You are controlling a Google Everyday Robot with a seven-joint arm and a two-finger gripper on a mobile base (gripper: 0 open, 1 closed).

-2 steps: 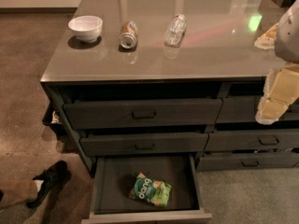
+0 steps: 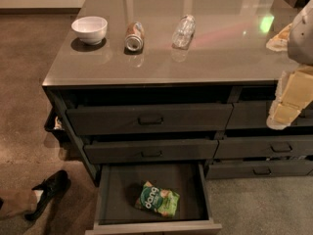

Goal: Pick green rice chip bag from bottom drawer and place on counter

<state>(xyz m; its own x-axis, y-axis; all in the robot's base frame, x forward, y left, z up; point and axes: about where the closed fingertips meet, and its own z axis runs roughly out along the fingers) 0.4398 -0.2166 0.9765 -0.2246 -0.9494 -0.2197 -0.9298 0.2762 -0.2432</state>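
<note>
The green rice chip bag point(image 2: 157, 199) lies flat in the open bottom drawer point(image 2: 112, 190), near its middle, with the "dang" logo facing up. The drawer is pulled out at the lower left of the cabinet. The glossy grey-brown counter point(image 2: 220, 48) tops the cabinet. My gripper point(image 2: 286, 102), cream and white, hangs at the right edge of the camera view. It is in front of the top right drawer, higher than the counter, and well up and right of the bag. It holds nothing that I can see.
On the counter stand a white bowl point(image 2: 89, 29), a crushed can point(image 2: 134, 36) on its side and a clear plastic bottle point(image 2: 184, 31) on its side. Closed drawers with bar handles point(image 2: 150, 120) sit above the open one. A black shoe point(image 2: 49, 190) is on the floor at the left.
</note>
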